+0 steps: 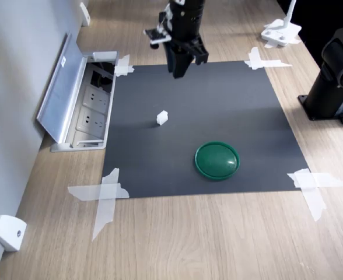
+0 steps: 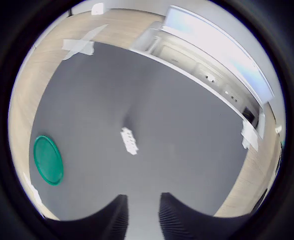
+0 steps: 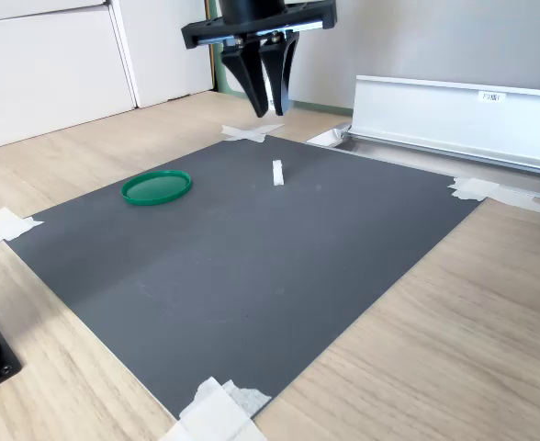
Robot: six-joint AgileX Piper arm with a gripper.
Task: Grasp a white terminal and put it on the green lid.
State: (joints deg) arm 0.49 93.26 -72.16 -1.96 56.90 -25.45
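The white terminal (image 1: 162, 117) stands alone on the dark grey mat (image 1: 230, 105); it also shows in the second exterior view (image 3: 276, 172) and in the wrist view (image 2: 129, 140). The green lid (image 1: 217, 160) lies flat on the mat, nearer the front edge and to the first exterior view's right of the terminal; I also see the lid (image 3: 156, 186) in the second exterior view and the lid (image 2: 48, 160) in the wrist view. My gripper (image 1: 180, 69) hangs in the air over the mat's far edge, well above and behind the terminal. It is empty, and its fingers (image 2: 179, 220) stand a narrow gap apart.
An open socket box (image 1: 93, 108) with a raised metal flap borders the mat on the first exterior view's left. Tape strips (image 1: 104, 195) hold the mat's corners. A black stand (image 1: 335, 81) is at the right, a white bracket (image 1: 281, 32) at the back right, and a small white piece (image 1: 9, 232) at the front left.
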